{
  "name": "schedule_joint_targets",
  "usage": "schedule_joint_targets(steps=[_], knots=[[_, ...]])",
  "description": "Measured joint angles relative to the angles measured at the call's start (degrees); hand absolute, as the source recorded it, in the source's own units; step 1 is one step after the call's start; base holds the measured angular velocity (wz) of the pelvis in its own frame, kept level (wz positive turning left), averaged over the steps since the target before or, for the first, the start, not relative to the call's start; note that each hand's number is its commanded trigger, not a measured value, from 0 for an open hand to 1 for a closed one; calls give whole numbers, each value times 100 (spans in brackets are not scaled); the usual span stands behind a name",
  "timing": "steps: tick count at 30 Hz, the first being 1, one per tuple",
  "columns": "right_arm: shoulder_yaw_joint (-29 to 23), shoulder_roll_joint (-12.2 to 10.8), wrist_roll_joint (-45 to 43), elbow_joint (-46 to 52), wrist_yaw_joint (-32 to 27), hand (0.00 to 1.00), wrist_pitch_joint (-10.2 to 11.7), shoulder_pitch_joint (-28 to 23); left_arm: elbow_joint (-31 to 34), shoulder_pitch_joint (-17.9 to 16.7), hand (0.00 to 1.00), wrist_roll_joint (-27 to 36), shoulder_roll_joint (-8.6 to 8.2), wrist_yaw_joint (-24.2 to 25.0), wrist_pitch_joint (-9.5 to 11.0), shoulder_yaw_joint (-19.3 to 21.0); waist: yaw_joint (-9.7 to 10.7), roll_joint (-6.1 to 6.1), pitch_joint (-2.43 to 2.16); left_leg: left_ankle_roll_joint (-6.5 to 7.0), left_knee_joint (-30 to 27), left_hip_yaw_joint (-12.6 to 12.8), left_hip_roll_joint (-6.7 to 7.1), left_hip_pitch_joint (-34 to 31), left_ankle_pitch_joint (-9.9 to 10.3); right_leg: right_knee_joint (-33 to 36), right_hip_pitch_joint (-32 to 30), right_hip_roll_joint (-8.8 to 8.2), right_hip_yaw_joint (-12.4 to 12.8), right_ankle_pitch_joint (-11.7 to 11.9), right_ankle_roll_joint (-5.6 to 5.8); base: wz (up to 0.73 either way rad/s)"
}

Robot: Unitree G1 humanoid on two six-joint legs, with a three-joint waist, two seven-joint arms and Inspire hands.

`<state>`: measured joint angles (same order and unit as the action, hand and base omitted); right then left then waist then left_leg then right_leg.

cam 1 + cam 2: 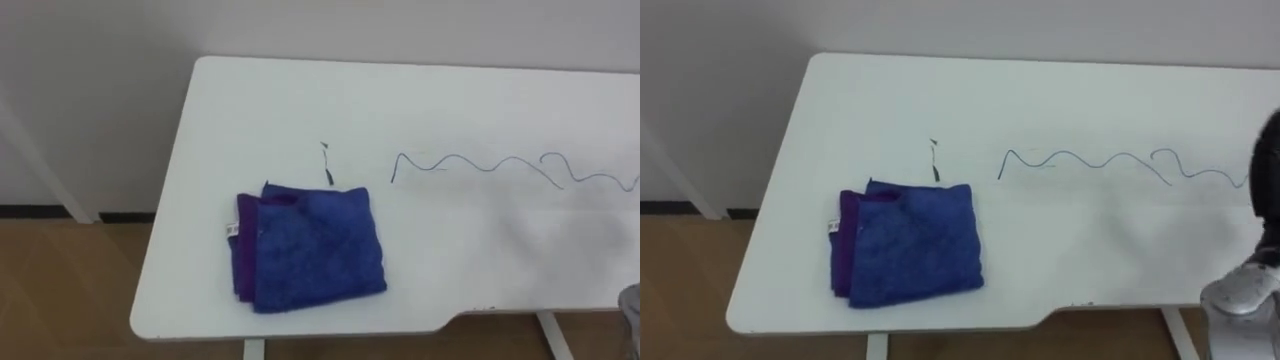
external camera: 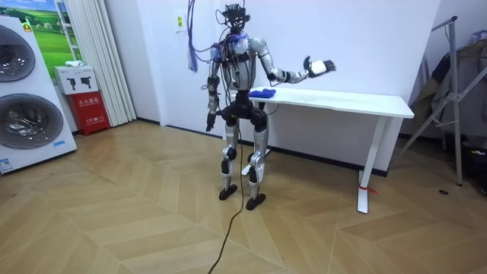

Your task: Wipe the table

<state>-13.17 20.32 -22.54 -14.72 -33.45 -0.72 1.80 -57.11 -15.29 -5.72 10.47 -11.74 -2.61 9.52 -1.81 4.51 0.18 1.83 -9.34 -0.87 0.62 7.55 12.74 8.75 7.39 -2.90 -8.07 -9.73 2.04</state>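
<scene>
Robot stands upright. The right arm (image 2: 285, 74) is raised to chest height and reaches out toward the room view's right, bent at the elbow. The right hand (image 2: 320, 66) is lifted, fingers straight and spread, holding nothing. The right forearm (image 1: 1243, 297) enters the right eye view at the lower right corner. The left arm (image 2: 212, 91) hangs straight down at the side, with the left hand (image 2: 208, 125) at hip level.

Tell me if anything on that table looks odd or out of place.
A dark wavy line is scribbled across the white table, right of the folded blue cloth, and a short dark mark sits just behind the cloth. Both look like pen marks to wipe off.
</scene>
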Motion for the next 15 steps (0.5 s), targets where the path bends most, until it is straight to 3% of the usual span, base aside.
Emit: schedule_joint_targets(steps=[7, 15], knots=[[971, 6, -1015, 974, 457, 0, 73, 319, 142, 67, 0, 10, -12, 20, 22, -415, -227, 0, 17, -1, -17, -46, -1, -84, 1, 9, -53, 4, -31, 1, -1, 3], [1668, 4, -1979, 1789, 1168, 0, 106, 405, 146, 83, 0, -10, -35, 115, 45, -431, -485, -28, 23, -2, -18, -174, -12, -152, 1, 6, -54, 1, -261, 2, -4, 9]])
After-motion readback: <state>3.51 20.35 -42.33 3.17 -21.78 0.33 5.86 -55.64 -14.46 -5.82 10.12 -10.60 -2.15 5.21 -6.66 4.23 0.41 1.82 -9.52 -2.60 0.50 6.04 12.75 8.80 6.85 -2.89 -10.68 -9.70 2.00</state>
